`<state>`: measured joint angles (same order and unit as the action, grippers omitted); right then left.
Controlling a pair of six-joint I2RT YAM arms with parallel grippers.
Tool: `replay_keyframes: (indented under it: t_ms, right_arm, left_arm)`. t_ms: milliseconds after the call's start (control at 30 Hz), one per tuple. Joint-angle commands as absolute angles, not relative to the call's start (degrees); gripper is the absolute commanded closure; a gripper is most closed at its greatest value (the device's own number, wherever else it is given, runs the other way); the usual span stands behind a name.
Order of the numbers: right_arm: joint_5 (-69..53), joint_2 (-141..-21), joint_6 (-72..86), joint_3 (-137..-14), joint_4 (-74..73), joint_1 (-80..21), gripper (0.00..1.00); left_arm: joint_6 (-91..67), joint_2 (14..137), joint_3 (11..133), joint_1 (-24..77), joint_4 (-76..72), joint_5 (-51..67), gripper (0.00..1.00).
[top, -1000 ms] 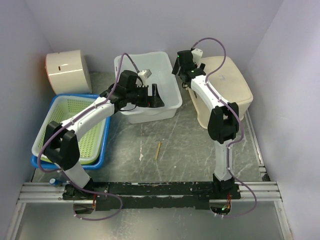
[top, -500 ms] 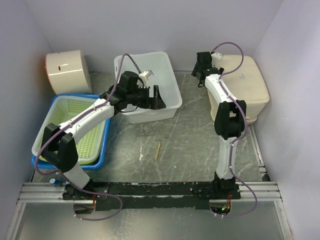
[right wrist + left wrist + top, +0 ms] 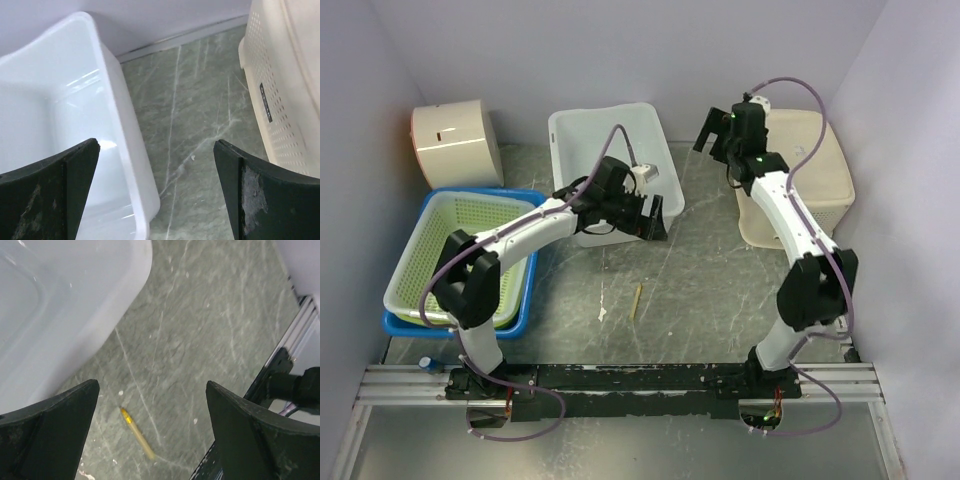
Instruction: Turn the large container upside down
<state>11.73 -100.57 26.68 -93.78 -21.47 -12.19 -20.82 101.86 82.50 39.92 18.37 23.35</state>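
Two arms, two tools. One large cream container (image 3: 815, 170) sits at the far right of the surface (image 3: 710, 290), against the right wall, with a smooth closed face turned up and perforated walls. Other items, one of each:
- white tub (image 3: 605, 150), far centre, open side up
- green basket (image 3: 460, 250), left, nested in a blue tray (image 3: 523, 305)
- round cream box (image 3: 455, 145), far left corner
- thin yellow stick (image 3: 637, 299), lying flat near centre, well apart from everything else

Left arm: rises from its near-left base and reaches right across the green basket. Its left tool (image 3: 655, 218) is at the near right corner of the white tub. Jaws stand wide apart with nothing between them. In the left wrist view the left tool (image 3: 151, 384) looks down on bare surface, with the tub's corner (image 3: 60, 305) to one side and the stick (image 3: 136, 434) below.

Right arm: goes up from its near-right base, with the elbow at the right. The forearm runs far and left past the cream container's left edge. The right tool (image 3: 713, 142) hangs over the gap between the tub and the cream container. Jaws are wide apart and hold nothing. The right wrist view shows the right tool (image 3: 156, 144) above the strip of surface, with the tub wall (image 3: 115, 125) on one side and the cream container's perforated wall (image 3: 285, 100) on the other. Neither is touched.
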Motion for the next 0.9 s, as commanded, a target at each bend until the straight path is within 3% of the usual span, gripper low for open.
replay_keyframes:
  t_ms: [0,200,367,633,767,867]
  right_arm:
    - [6.29,-93.46,26.10,-85.99,-17.68,-12.04,0.00]
    - [7.51,-84.40,24.72,-78.39,-18.78,-11.95,0.00]
    - [5.42,-82.74,22.18,-76.47,-16.59,-11.95,0.00]
    - [4.55,-83.84,24.51,-75.83,-20.14,-11.95,0.00]
    - [4.86,-81.28,25.48,-73.64,-21.49,-11.95,0.00]
    - [7.30,-78.51,24.40,-71.39,-22.71,-11.83,0.00]
  left_arm:
    - [-16.67,103.42,81.22,41.55,23.98,24.74,0.00]
    - [-12.84,99.38,81.08,43.97,34.86,25.09,0.00]
    - [-14.23,97.55,91.93,43.96,35.28,18.63,0.00]
    - [-22.34,110.28,103.31,39.54,26.97,4.51,0.01]
    - [-20.81,116.76,106.31,38.96,31.12,6.59,0.01]
    - [-17.12,114.97,100.76,40.03,32.79,9.59,0.00]
